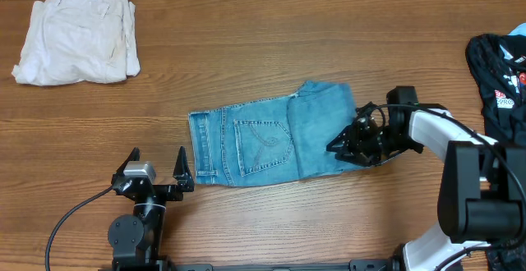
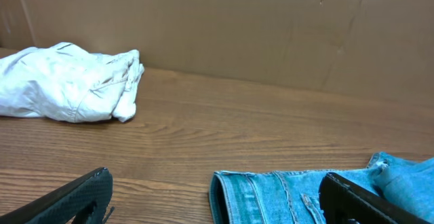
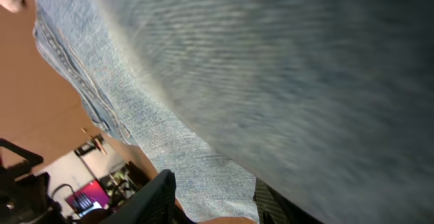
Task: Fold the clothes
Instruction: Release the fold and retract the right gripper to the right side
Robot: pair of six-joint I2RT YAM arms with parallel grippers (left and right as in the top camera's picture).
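The light blue denim jeans (image 1: pixel 263 140) lie folded into a compact stack at the table's middle, a stitched back pocket facing up. My right gripper (image 1: pixel 343 145) is at the stack's right edge. In the right wrist view denim (image 3: pixel 203 115) fills the frame and sits between the fingers (image 3: pixel 213 197), but the gripper is part open, not shut on the cloth. My left gripper (image 1: pixel 156 175) is open and empty, raised at the front left, just short of the jeans' waistband end (image 2: pixel 285 197). The left wrist view shows its fingers (image 2: pixel 217 183) spread wide.
A cream-white folded garment (image 1: pixel 78 37) lies at the far left corner and also shows in the left wrist view (image 2: pixel 68 81). A black garment with red-and-white print (image 1: pixel 501 66) lies at the right edge. A cardboard wall (image 2: pixel 271 27) backs the table.
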